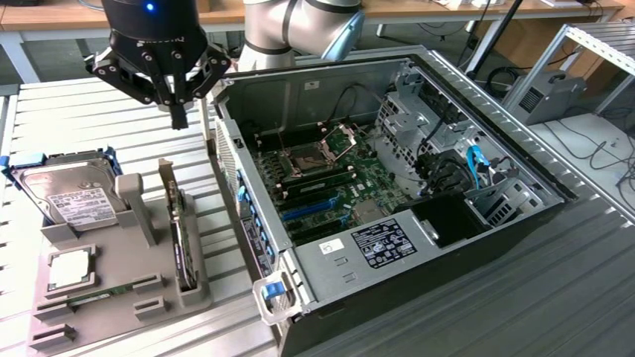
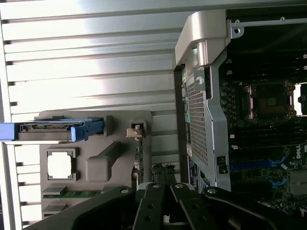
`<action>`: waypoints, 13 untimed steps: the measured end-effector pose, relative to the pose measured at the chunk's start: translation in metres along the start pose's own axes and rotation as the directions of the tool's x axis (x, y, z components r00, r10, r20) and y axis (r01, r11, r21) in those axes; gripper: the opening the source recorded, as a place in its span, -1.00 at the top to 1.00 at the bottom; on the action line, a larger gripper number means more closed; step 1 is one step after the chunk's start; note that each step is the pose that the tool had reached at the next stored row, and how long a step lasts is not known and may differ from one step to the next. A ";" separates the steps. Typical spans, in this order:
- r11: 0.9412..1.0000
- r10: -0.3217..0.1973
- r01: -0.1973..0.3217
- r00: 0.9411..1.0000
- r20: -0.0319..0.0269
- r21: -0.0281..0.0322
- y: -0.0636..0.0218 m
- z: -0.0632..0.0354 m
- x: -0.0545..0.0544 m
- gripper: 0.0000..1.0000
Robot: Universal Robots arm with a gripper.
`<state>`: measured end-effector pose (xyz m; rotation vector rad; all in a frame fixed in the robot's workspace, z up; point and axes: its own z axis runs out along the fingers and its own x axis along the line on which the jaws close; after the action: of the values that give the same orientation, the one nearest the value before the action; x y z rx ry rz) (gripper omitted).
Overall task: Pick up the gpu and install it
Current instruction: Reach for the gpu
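While the tool (image 1: 180, 119) hangs with its fingers drawn narrow, gripping nothing, it sits over bare worktop (image 1: 89, 119) close to the open case (image 1: 417, 297) wall. Below it the gpu (image 1: 178, 216) stands on edge in a grey holder (image 1: 149, 253), with the hard drive (image 1: 70, 195) on the holder's far side. A strip of worktop lies between holder and case.

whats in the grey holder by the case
A hard drive in a blue frame, the gpu on edge, a silver chip, a memory stick. Its slot hides the gpu's lower edge.
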<state>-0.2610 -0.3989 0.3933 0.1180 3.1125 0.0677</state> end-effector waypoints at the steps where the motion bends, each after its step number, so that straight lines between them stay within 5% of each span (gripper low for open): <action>1: 1.000 0.000 0.000 1.000 0.000 0.000 0.0000 0.0000 0.000 0.79; 13: 1.000 0.000 0.000 1.000 0.000 0.000 -0.0002 -0.0001 0.003 0.79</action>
<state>-0.2640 -0.3989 0.3933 0.1179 3.1125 0.0676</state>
